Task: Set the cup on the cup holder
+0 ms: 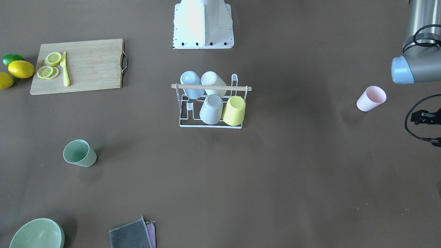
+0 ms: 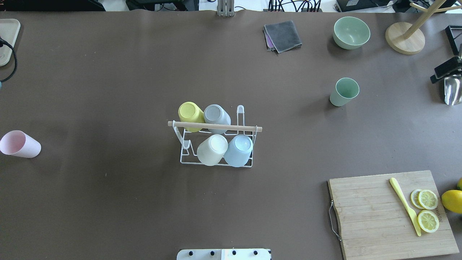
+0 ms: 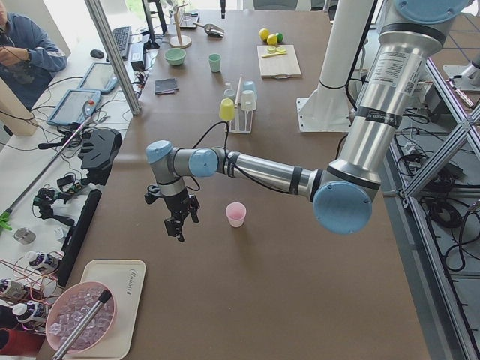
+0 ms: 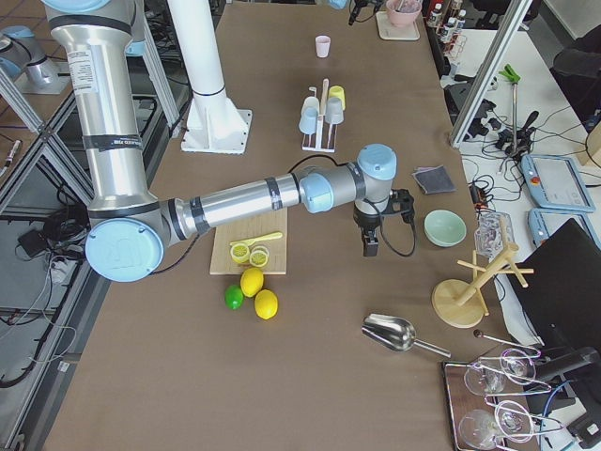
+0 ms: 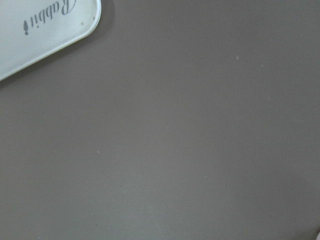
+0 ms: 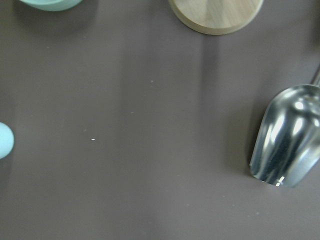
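Note:
The white wire cup holder (image 1: 241, 88) with a wooden rod stands mid-table, also in the overhead view (image 2: 249, 128). It holds several upturned cups: blue, white, grey and yellow. A pink cup (image 1: 370, 98) stands upright on the robot's left side (image 2: 20, 144). A green cup (image 1: 80, 153) stands upright on its right side (image 2: 344, 92). My left gripper (image 3: 178, 225) hangs over the table beside the pink cup (image 3: 235, 214), apart from it. My right gripper (image 4: 370, 244) hangs near the green bowl. My left gripper is open; I cannot tell whether the right one is open or shut.
A cutting board (image 1: 86, 65) carries lemon slices and a yellow knife, with lemons and a lime (image 1: 20, 69) beside it. A green bowl (image 2: 351, 32), grey cloth (image 2: 283, 35), wooden stand (image 2: 404, 38) and metal scoop (image 6: 285, 140) lie at the far right. A white tray (image 5: 40, 30) lies at the far left.

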